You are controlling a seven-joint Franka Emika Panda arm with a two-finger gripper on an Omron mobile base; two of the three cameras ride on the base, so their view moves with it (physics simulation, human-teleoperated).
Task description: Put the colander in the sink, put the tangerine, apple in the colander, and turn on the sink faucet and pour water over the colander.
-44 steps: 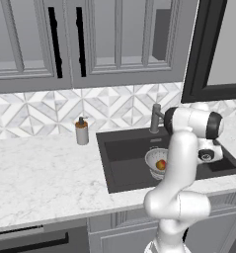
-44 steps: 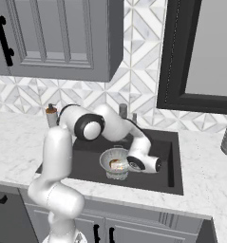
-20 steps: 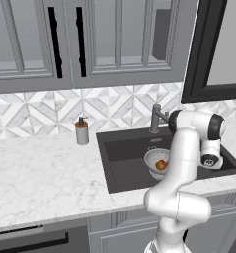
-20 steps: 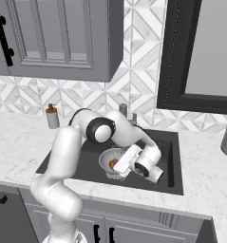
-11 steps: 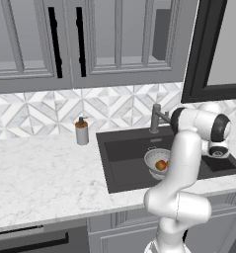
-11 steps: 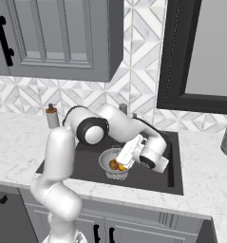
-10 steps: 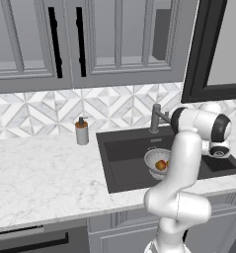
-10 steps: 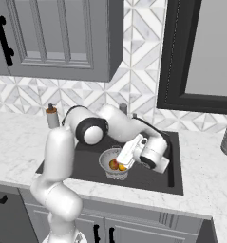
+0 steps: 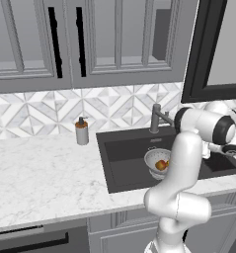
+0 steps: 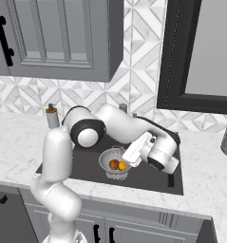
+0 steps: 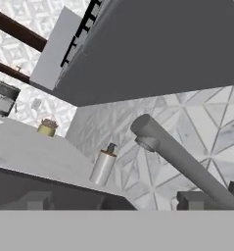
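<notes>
Perforated metal colander (image 9: 155, 160), marble counter (image 9: 45, 178)

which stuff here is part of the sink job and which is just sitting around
Part of the job:
colander
apple
tangerine
sink
faucet
gripper, open

Just sitting around:
soap dispenser
metal canister

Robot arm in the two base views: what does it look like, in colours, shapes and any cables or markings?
The arm is glossy white, built of thick rounded tube segments joined by bulbous elbows. The joints carry dark grey to black round end caps and bands, the clearest being a black disc on one elbow in the right base view. A white wrist block leads toward the gripper. No cables, labels or markings can be made out.
</notes>
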